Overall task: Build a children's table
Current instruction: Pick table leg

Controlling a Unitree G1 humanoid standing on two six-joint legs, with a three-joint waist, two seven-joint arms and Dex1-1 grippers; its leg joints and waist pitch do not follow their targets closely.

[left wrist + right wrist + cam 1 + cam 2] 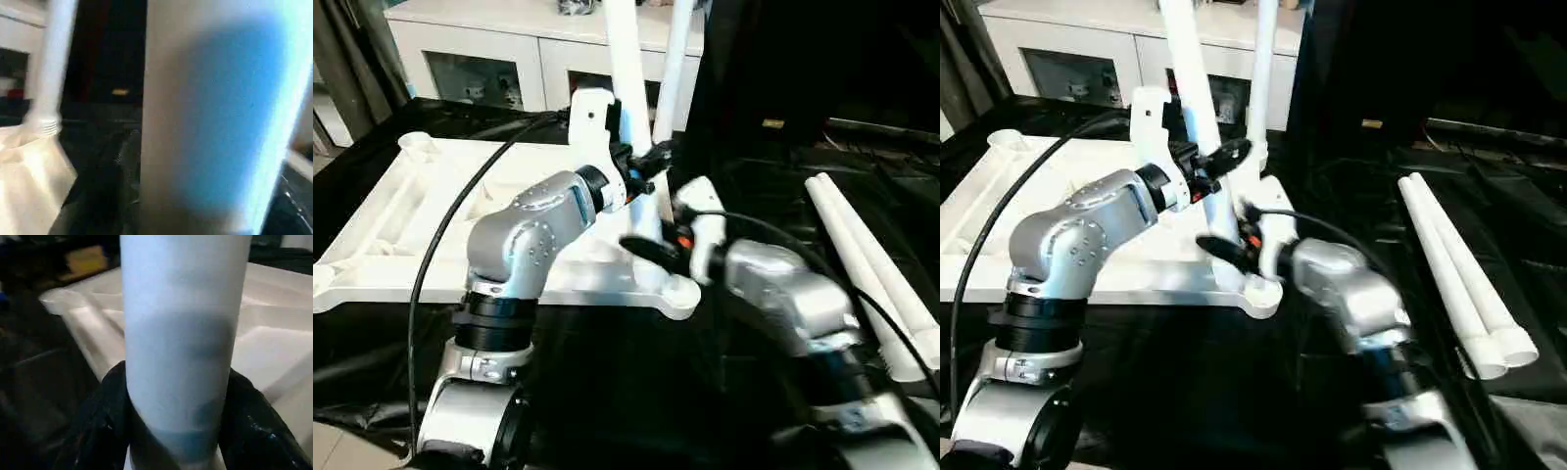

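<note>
Tabletop (391, 245): white, lies upside down on the black cloth, at 9 o'clock of the grippers.
Near leg (1190, 108): stands slightly tilted at the tabletop's near right corner socket (1261, 292).
Right gripper (173, 431): both black fingers clasp the near leg low down.
Left gripper (1224, 157): at the same leg higher up; grip cannot be told.
Far leg (1263, 88): upright at 12 o'clock.
Spare legs (1459, 284): two, side by side at 3 o'clock.
Writing: none readable.

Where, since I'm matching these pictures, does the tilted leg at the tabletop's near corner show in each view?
Left eye: tilted leg upper centre, above the left arm.
Right eye: upper left of centre.
Left wrist: close up, beside the other standing leg.
Right wrist: close up between the right gripper's fingers.
Shared landmark: tabletop.
</note>
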